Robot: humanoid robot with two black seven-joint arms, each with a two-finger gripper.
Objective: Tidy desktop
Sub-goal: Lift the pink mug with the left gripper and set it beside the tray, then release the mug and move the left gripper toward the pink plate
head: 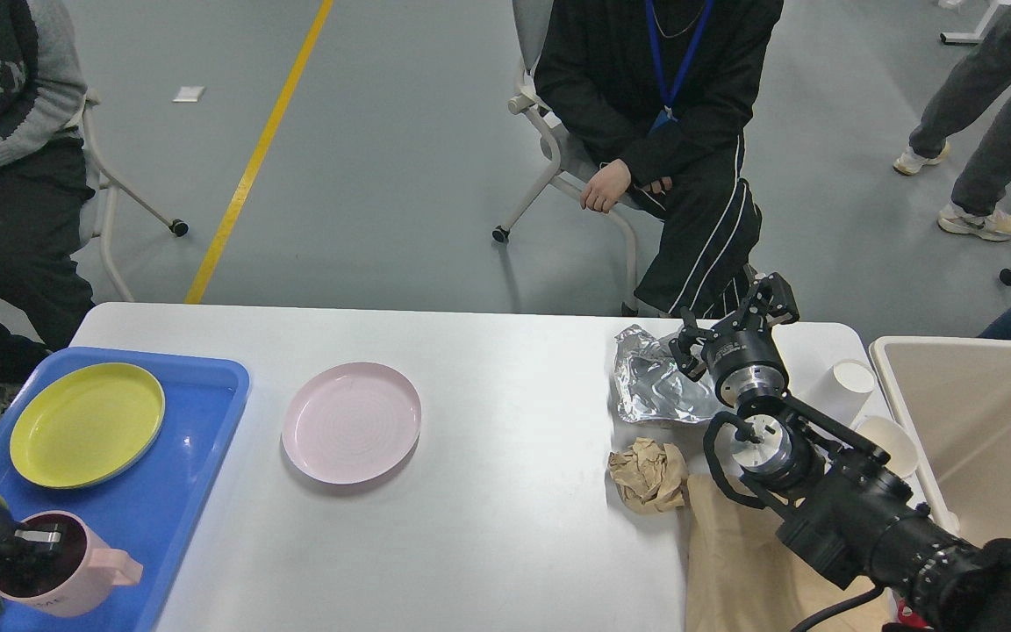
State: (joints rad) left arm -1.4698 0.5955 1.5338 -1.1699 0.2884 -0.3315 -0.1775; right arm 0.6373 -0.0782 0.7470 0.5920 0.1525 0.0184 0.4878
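While idle, desktop [505, 527] under right pincer [734, 320]

The left tool [32, 546] sits partly hidden inside the pink mug [62, 575].

Two plates [87, 424] [351, 422], two mugs [62, 570], two paper cups [849, 382] [890, 441], one tray [163, 509].

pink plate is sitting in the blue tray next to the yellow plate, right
Not quite. The head view shows the pink plate lying on the bare desktop, right of the blue tray. The yellow plate is in the tray.
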